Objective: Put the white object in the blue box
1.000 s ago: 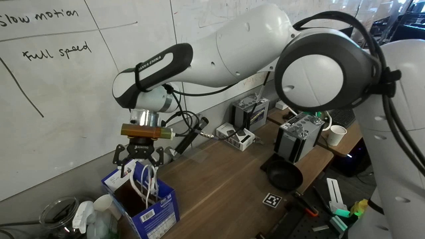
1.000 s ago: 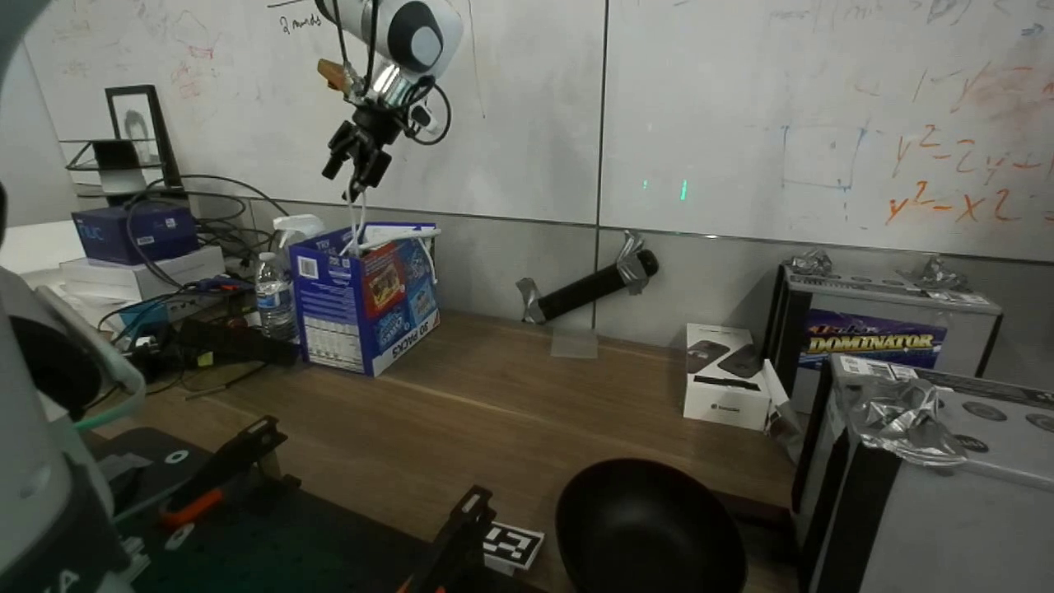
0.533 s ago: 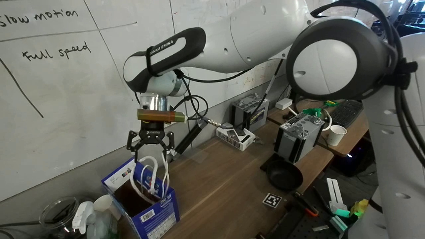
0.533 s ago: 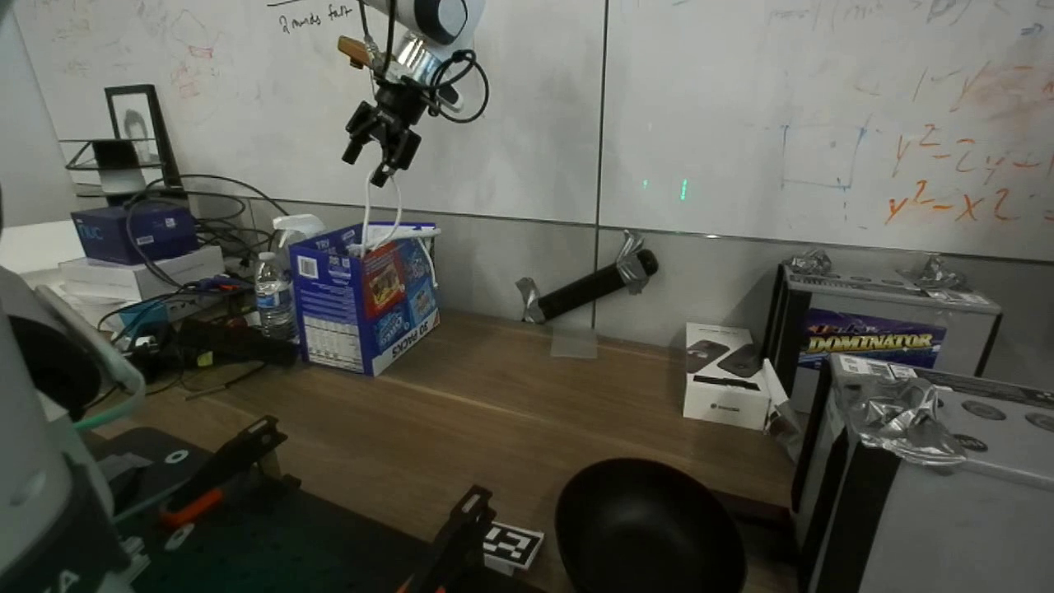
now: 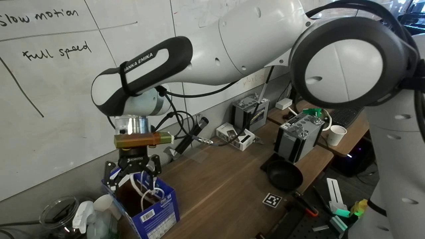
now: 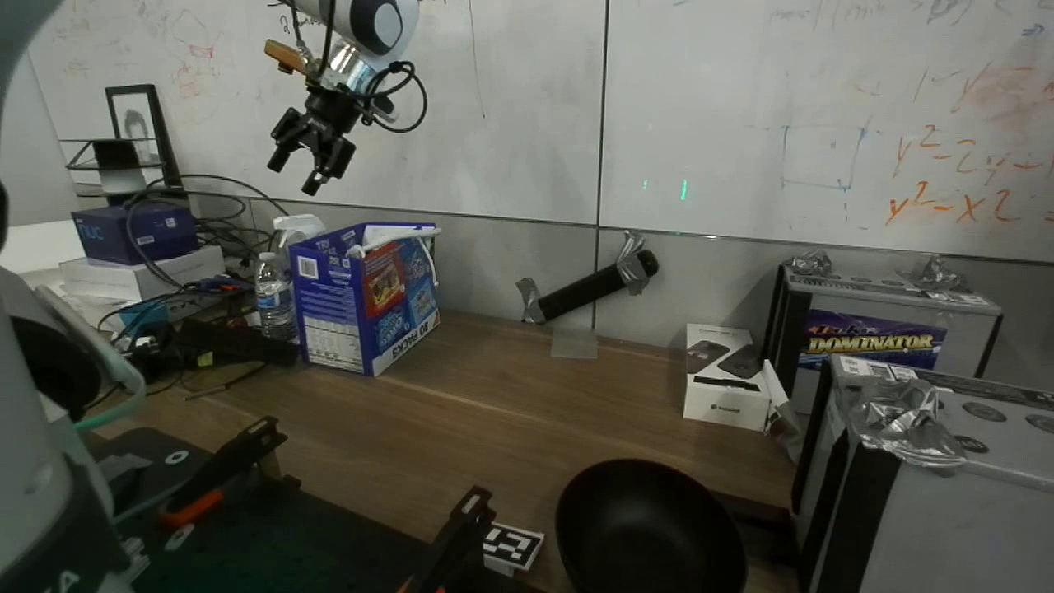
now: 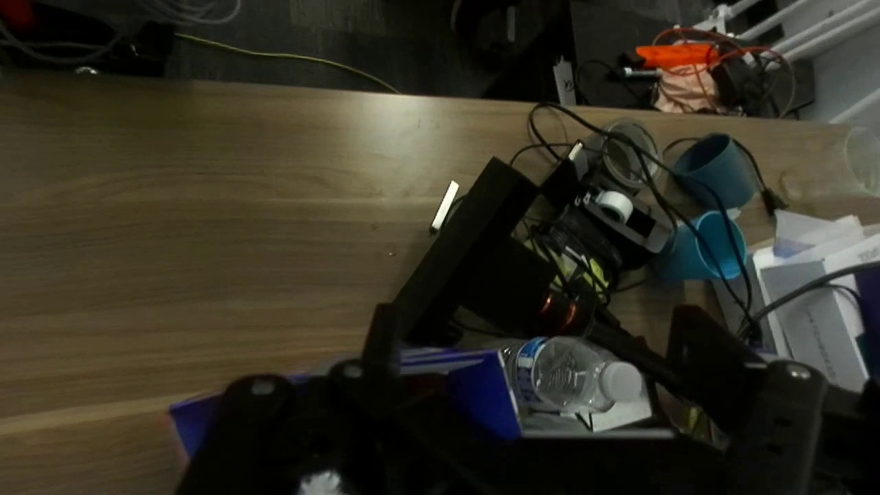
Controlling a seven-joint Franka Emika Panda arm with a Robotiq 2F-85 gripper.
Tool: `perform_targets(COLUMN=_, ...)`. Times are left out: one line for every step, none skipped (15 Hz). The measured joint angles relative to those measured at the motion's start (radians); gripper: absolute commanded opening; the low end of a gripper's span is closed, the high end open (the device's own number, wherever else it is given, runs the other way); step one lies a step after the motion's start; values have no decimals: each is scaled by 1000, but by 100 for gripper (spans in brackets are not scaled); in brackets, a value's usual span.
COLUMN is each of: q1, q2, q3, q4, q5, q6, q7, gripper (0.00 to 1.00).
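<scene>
The white cord (image 6: pixel 416 235) has slipped off the spread fingers (image 6: pixel 332 158); part hangs outside the blue carton (image 6: pixel 331 288), so placement appears incomplete.

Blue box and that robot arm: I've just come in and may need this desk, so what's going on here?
The robot arm is on a job of putting the white cord into the blue box. Right now its tool is open, holding nothing, and higher than the box. The cord is only partly in: loops of it sit inside the box, while another stretch lies across the top edge and hangs down the outside.
</scene>
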Motion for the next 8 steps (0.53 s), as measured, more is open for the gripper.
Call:
perform_targets(q1=16, q2=-4, q3=4, q4=-6, q5=-12, q6=3, q7=1, gripper=100)
perform_targets(q1=29, q2=-9, q3=4, q4=-11, q5=-34, q6=8, q7=1, gripper=100)
perform_targets(q1=38, q2=-14, q3=4, q4=-13, q5=-62, q6=14, q7=2, gripper=100)
perform_targets(q1=40, q2=-19, q3=3, q4=-14, q5=-89, q6=22, q7=2, gripper=100)
perform_targets(q1=40, q2=-24, q3=-2, q4=-14, q5=-119, q6=34, q7=1, gripper=100)
perform_targets(q1=39, q2=-29, q3=-11, q4=-12, q5=-151, q6=47, q7=0, gripper=100)
perform_targets(q1=35, q2=-32, q3=-21, q4=-11, q5=-180, q6=65, q7=-6, gripper=100)
perform_targets(q1=29, q2=-33, q3=-30, q4=-8, q5=-205, q6=87, q7=-16, gripper=100)
